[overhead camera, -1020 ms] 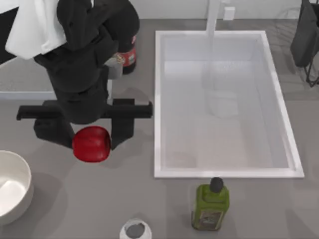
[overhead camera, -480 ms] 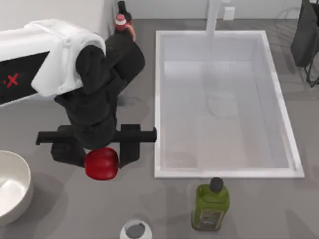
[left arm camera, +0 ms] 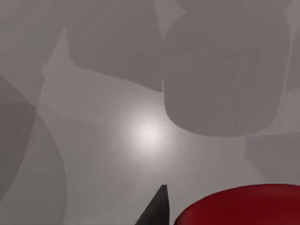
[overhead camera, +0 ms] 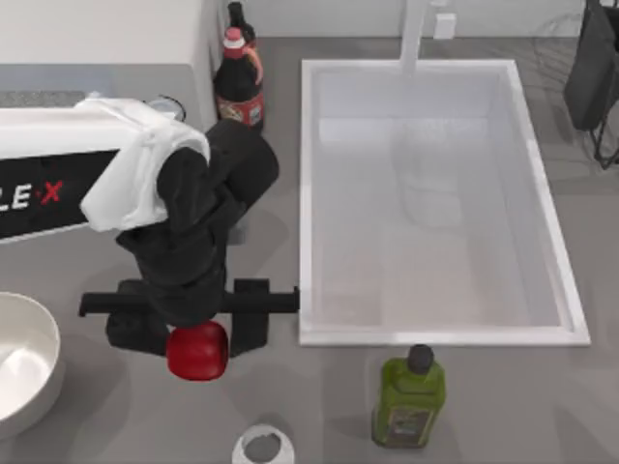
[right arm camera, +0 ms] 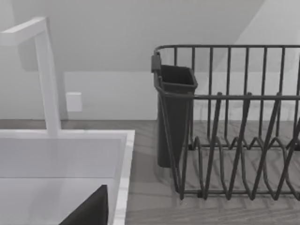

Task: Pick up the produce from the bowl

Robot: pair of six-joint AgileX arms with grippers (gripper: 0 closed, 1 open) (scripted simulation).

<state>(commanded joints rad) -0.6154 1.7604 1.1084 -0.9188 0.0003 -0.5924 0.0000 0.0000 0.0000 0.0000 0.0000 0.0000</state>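
Red produce (overhead camera: 197, 350) clamped between left gripper (overhead camera: 196, 333) fingers, lifted clear of white bowl (overhead camera: 27, 372) (well to its right).

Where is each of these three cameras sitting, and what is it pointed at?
Top view: above the table, looking down at the sink, bowl and left tool gripping the produce.
Left wrist view: on the left arm, facing the table; one finger shows. It shares the produce with the top view.
Right wrist view: on the right arm, facing a dish rack.
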